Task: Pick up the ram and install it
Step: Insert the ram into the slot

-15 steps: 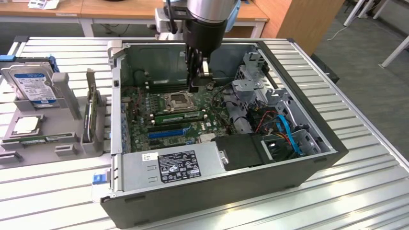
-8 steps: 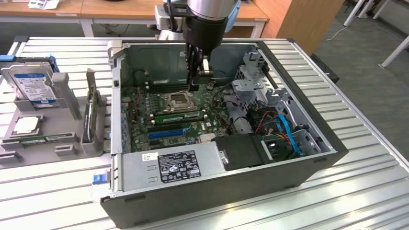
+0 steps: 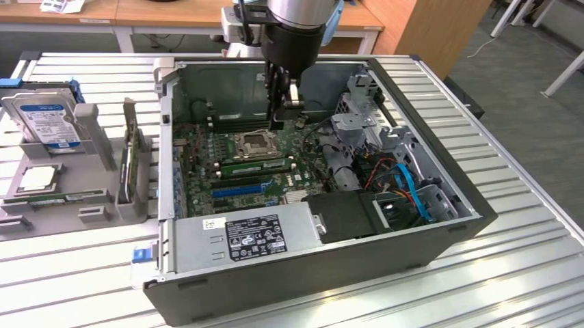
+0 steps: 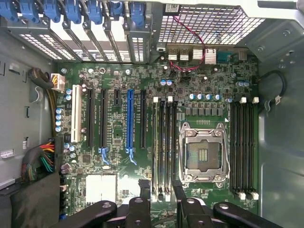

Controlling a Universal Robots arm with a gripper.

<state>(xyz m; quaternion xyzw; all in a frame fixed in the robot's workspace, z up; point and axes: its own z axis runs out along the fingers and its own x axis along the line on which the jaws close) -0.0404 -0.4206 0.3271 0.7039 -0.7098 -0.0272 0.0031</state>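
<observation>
A slatted metal table point(image 3: 511, 225) in an office room carries an open black computer tower case point(image 3: 401, 253) lying on its side at the table's middle.
The black two-fingered gripper point(image 3: 283, 113) hangs inside the case over the green motherboard point(image 3: 196, 157), fingers point(image 4: 144, 192) a little apart and holding nothing. The ram point(image 3: 258, 165), a long thin green circuit-board stick, sits in a memory slot just beside the square metal CPU socket point(image 3: 253, 143). In the wrist view its slot runs between the parted fingers. A grey parts holder point(image 3: 55, 184) stands near the table's edge at the exterior view's left.
</observation>
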